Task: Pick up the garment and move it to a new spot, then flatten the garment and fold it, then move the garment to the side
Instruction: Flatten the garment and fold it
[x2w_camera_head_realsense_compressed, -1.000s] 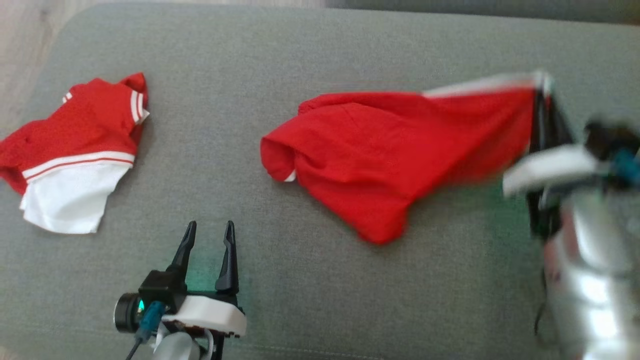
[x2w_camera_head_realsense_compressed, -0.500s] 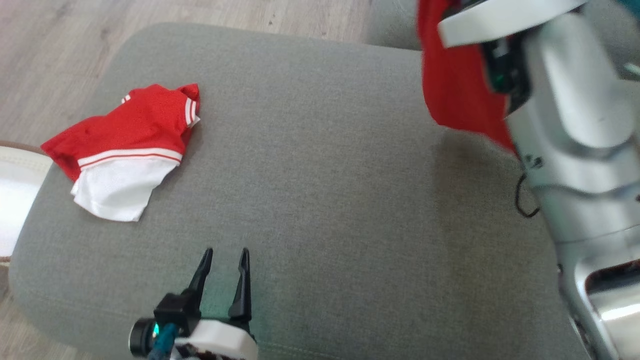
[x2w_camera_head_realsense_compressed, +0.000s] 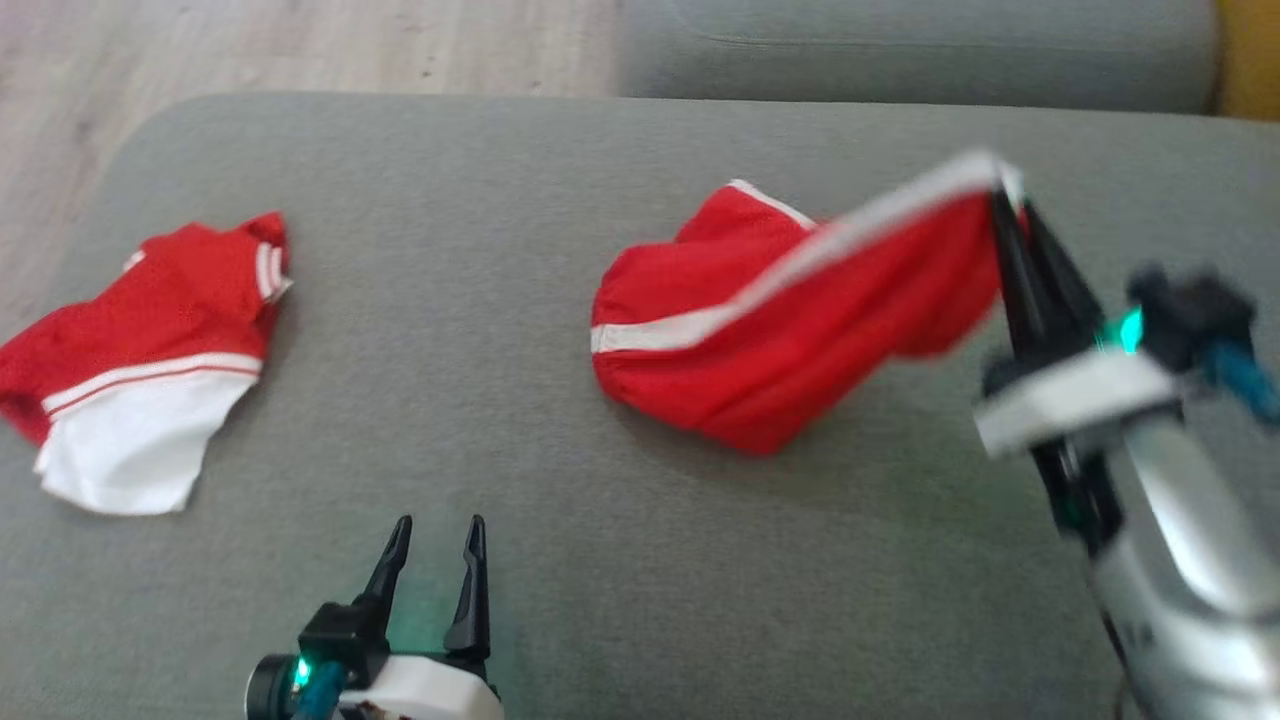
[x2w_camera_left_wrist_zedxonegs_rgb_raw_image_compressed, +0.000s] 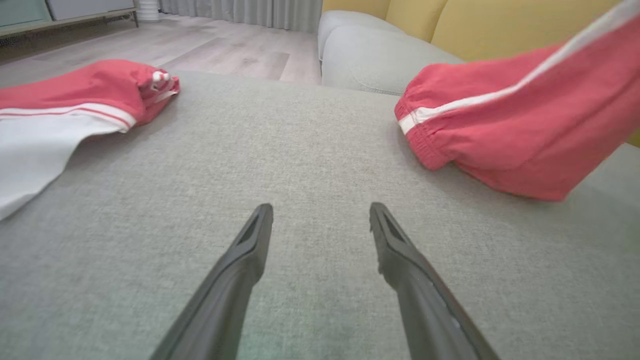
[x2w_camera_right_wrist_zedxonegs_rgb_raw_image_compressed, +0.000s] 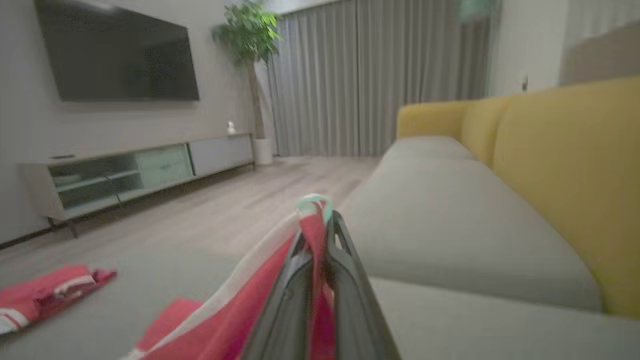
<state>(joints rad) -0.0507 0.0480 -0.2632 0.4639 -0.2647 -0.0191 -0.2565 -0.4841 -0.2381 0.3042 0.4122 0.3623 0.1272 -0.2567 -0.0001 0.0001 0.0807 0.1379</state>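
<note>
Now the right gripper (x2w_camera_head_realsense_compressed: 1003, 205) is pinched tight on the white-striped edge of the red garment (x2w_camera_head_realsense_compressed: 790, 340) — that end is lifted, while the far end sags onto the grey cushion (x2w_camera_head_realsense_compressed: 520, 200), right of centre. It looks like light, limp cloth that will drape and bunch rather than hold shape, so a hem or band is the surest hold. The left gripper (x2w_camera_head_realsense_compressed: 435, 530) hovers spread and empty — well apart from a second red-and-white garment (x2w_camera_head_realsense_compressed: 150, 340) on the left.
</note>
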